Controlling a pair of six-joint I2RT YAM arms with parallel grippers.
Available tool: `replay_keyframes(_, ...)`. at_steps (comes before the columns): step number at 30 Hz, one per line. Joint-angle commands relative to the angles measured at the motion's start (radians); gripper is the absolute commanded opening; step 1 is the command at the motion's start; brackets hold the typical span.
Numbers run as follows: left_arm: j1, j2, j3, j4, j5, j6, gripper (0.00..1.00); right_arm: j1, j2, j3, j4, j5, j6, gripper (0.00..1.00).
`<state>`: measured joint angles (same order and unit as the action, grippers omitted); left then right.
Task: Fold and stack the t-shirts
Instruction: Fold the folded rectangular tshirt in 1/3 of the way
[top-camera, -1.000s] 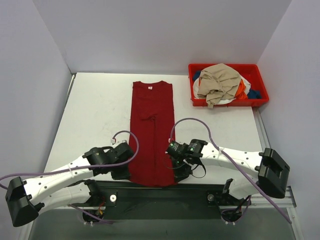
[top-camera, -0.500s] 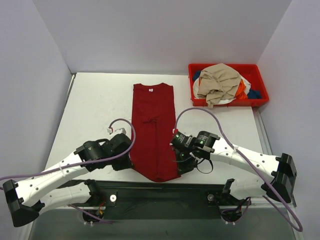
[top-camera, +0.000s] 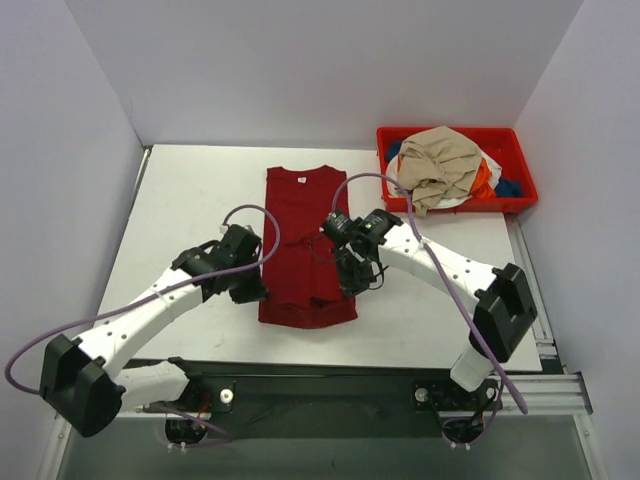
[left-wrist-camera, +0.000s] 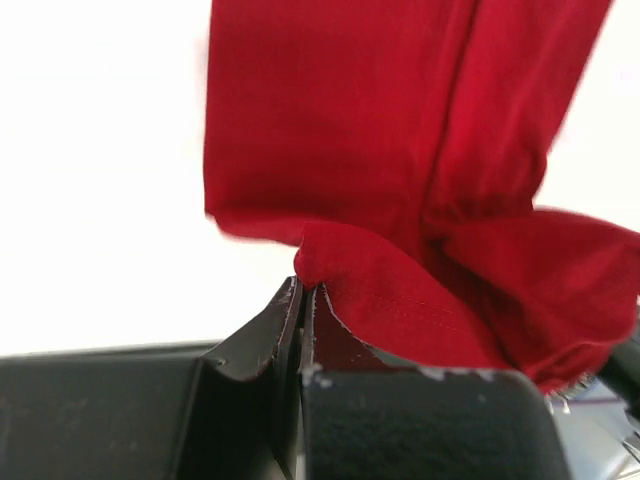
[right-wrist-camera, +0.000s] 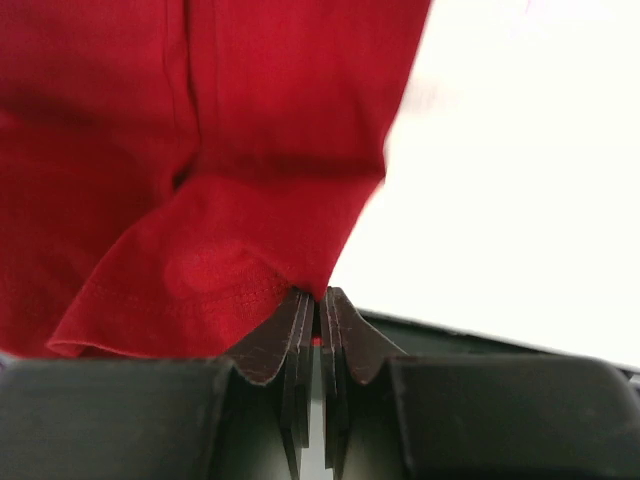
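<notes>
On the surface (top-camera: 190, 200), dark red t-shirt (top-camera: 305, 210): centre; long axis near–far, collar pointing far, near end doubled over.
Left gripper (left-wrist-camera: 302, 290): pinched tight on the left hem corner.
Right gripper (right-wrist-camera: 318, 295): pinched tight on the right hem corner.
Key relation: collar lies straight far of both grippers, about equally near each; held hem spans left–right across the axis.
Other t-shirts (top-camera: 435, 165): heaped in red bin (top-camera: 508, 205), far right.
</notes>
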<state>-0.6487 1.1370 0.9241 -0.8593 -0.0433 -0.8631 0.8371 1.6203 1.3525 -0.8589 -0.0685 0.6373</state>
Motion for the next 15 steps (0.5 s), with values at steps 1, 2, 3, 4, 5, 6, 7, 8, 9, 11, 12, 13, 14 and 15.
replay_keyframes(1,0.07,0.085,0.068,0.144,0.043,0.122,0.0,-0.039,0.084,0.103,-0.043,0.052,-0.093,0.0)
replay_keyframes(2,0.105,0.105,0.074,0.154,0.068,0.148,0.0,-0.047,0.104,0.124,-0.043,0.052,-0.108,0.0)
replay_keyframes(3,0.125,0.14,0.084,0.163,0.071,0.159,0.0,-0.059,0.125,0.144,-0.042,0.05,-0.12,0.0)
replay_keyframes(4,0.142,0.158,0.1,0.187,0.079,0.17,0.0,-0.079,0.163,0.169,-0.043,0.05,-0.143,0.0)
replay_keyframes(5,0.158,0.177,0.11,0.2,0.083,0.191,0.0,-0.093,0.182,0.207,-0.043,0.046,-0.152,0.0)
replay_keyframes(6,0.188,0.216,0.122,0.21,0.088,0.2,0.0,-0.104,0.2,0.23,-0.045,0.044,-0.16,0.0)
replay_keyframes(7,0.202,0.236,0.143,0.236,0.103,0.208,0.0,-0.127,0.235,0.25,-0.045,0.044,-0.18,0.0)
replay_keyframes(8,0.214,0.259,0.156,0.25,0.111,0.228,0.0,-0.136,0.254,0.288,-0.045,0.042,-0.188,0.0)
replay_keyframes(9,0.233,0.303,0.165,0.279,0.115,0.234,0.0,-0.147,0.269,0.306,-0.043,0.041,-0.197,0.0)
replay_keyframes(11,0.253,0.352,0.194,0.31,0.141,0.254,0.0,-0.179,0.318,0.342,-0.045,0.041,-0.218,0.0)
replay_keyframes(12,0.273,0.401,0.205,0.339,0.155,0.257,0.0,-0.19,0.335,0.379,-0.043,0.045,-0.225,0.0)
replay_keyframes(13,0.282,0.426,0.216,0.351,0.161,0.26,0.0,-0.21,0.375,0.405,-0.043,0.047,-0.232,0.0)
replay_keyframes(14,0.293,0.452,0.244,0.359,0.166,0.263,0.0,-0.219,0.397,0.428,-0.043,0.047,-0.246,0.0)
replay_keyframes(15,0.305,0.495,0.263,0.368,0.171,0.26,0.0,-0.228,0.417,0.482,-0.043,0.044,-0.254,0.0)
